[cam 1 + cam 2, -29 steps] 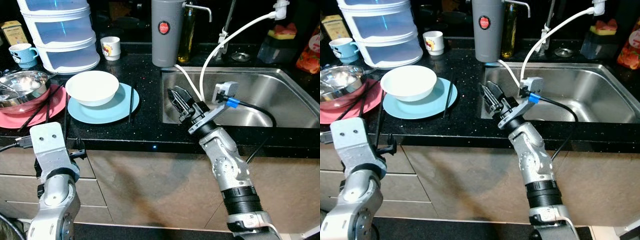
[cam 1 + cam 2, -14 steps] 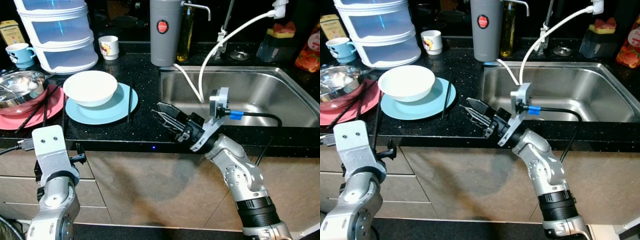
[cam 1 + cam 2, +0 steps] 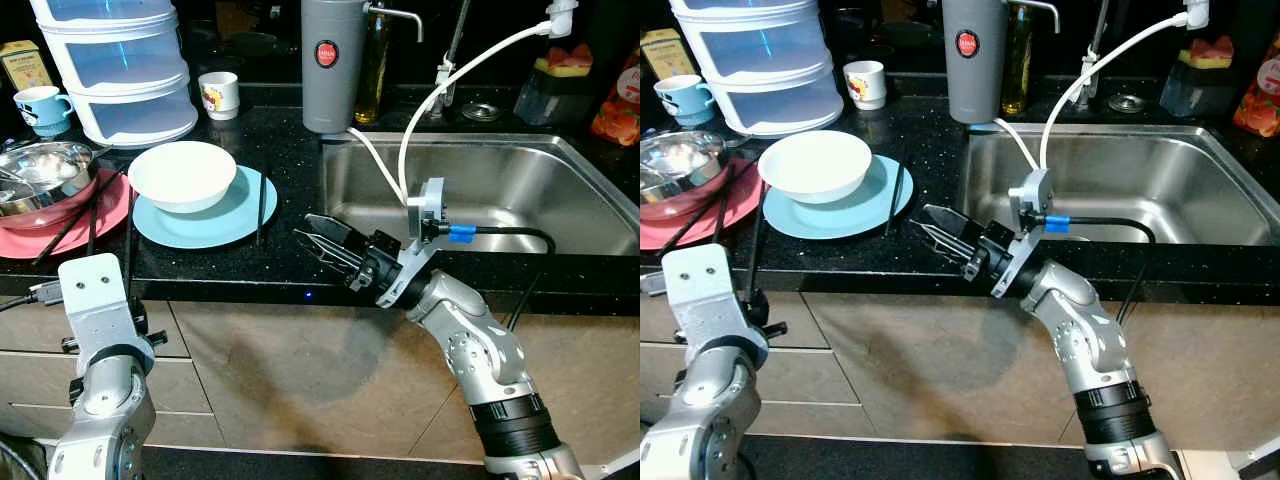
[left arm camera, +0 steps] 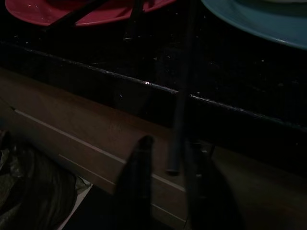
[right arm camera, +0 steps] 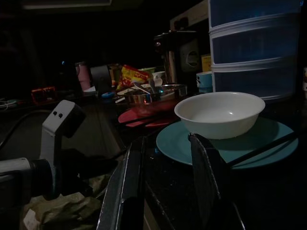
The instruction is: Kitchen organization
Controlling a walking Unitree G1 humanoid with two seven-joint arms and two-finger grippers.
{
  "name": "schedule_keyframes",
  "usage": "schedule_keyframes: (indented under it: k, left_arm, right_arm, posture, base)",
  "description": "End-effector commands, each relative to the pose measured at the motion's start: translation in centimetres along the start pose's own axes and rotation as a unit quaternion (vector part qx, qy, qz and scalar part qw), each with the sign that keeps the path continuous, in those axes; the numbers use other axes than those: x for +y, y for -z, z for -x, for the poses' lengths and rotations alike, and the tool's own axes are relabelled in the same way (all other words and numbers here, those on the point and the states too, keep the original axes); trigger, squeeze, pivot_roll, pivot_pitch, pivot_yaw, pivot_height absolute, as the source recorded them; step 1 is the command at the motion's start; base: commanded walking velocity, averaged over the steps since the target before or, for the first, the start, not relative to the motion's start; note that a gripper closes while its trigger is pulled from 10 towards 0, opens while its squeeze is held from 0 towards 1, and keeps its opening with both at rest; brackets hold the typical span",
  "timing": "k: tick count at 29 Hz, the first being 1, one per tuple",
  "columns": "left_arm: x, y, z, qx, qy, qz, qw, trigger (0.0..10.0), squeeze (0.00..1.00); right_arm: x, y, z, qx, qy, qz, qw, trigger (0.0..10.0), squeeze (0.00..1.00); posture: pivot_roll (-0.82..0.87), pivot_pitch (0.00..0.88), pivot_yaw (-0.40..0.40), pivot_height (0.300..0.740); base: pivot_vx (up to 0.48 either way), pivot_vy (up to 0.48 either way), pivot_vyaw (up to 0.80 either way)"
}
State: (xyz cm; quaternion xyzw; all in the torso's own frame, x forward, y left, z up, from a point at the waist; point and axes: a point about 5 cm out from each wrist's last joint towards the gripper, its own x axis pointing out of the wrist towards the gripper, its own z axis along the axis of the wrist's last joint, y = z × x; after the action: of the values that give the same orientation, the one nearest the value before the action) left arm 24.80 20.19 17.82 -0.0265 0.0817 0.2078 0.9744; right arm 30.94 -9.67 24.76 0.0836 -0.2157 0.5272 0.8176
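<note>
A white bowl sits on a light blue plate on the black counter, with one black chopstick lying across the plate's right rim. My right gripper hovers open at the counter's front edge, right of the plate and pointing toward it; its wrist view shows the bowl and chopstick ahead. My left gripper hangs open below the counter edge. The overhanging end of another chopstick lies between its fingers, ungripped.
A red plate at the left carries a steel bowl and more chopsticks. Behind stand stacked clear containers, a blue mug, a white cup and a grey jug. The sink lies to the right with a white hose.
My right gripper swung left from the sink's rim to the counter's front edge, now pointing at the plate. My left arm sank slightly below the counter.
</note>
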Motion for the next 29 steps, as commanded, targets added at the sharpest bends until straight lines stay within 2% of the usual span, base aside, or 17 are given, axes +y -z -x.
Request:
schedule_keyframes:
  k: [1,16,22,24,29]
  left_arm:
    - [0.1,0.1,0.1,0.006,-0.004,0.004,1.000,0.0,0.00]
    - [0.2,-0.4,-0.2,-0.001,-0.003,0.003,1.000,0.0,0.00]
    - [0.1,-0.9,-0.5,-0.018,0.010,-0.010,1.000,0.0,0.00]
    - [0.0,-1.8,-1.0,-0.046,0.032,-0.019,0.998,0.0,0.00]
    - [0.0,-2.2,-1.2,-0.057,0.035,-0.021,0.998,0.0,0.00]
  right_arm:
    - [0.4,0.1,-0.1,0.008,-0.007,-0.001,1.000,10.0,0.00]
    - [0.4,0.0,-0.3,0.010,0.000,0.005,1.000,10.0,0.00]
    - [0.4,0.0,-0.3,0.012,0.002,0.007,1.000,10.0,0.00]
    - [0.4,0.0,-0.4,0.013,0.004,0.009,1.000,10.0,0.00]
    - [0.4,0.0,-0.4,0.013,0.004,0.010,1.000,10.0,0.00]
  posture:
    - [0.15,0.096,0.054,0.740]
    - [0.15,0.095,0.055,0.740]
    - [0.15,0.094,0.054,0.740]
    - [0.15,0.091,0.055,0.740]
    - [0.15,0.091,0.055,0.740]
  base:
    - [0.000,0.000,0.00]
    - [0.000,0.000,0.00]
    - [0.000,0.000,0.00]
    - [0.000,0.000,0.00]
    - [0.000,0.000,0.00]
